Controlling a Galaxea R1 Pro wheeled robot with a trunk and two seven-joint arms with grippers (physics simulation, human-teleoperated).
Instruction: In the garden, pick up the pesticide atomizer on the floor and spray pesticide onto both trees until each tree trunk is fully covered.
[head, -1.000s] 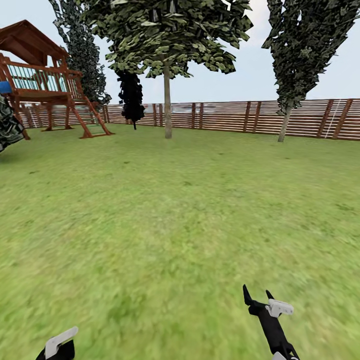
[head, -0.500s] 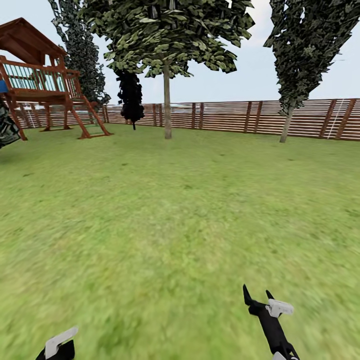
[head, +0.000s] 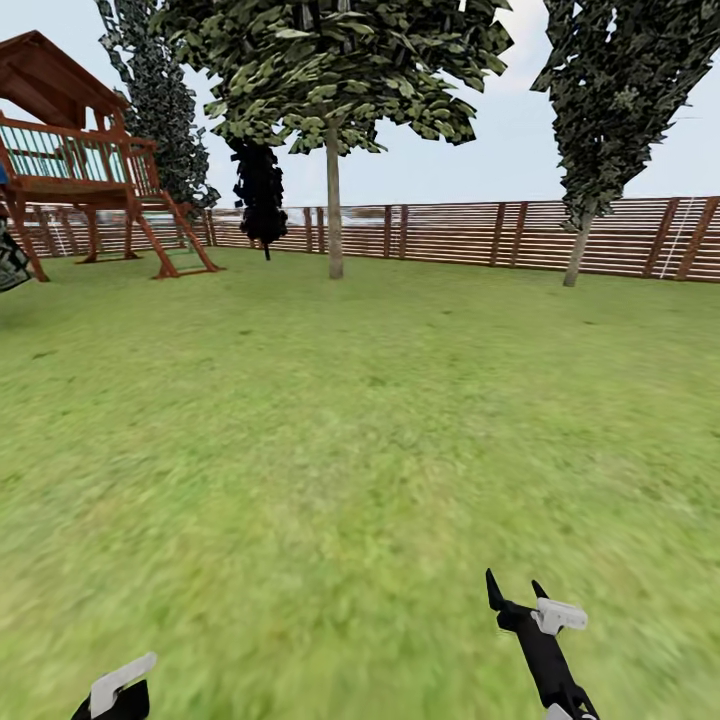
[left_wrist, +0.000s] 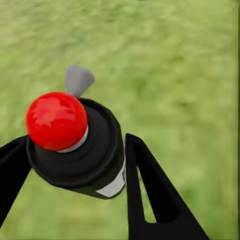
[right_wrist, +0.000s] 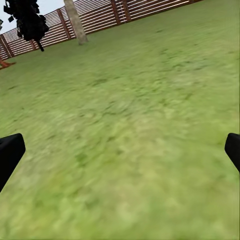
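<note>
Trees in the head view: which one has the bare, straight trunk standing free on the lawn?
The middle tree, with its broad leafy crown. The other trees are narrow and dark, close by the fence.

Camera moved slightly forward: playhouse (head: 85, 150) slid toward the left edge, right-hand tree (head: 600, 120) and fence (head: 480, 232) shifted a little right and lower. Nothing else altered among the things themselves.
</note>
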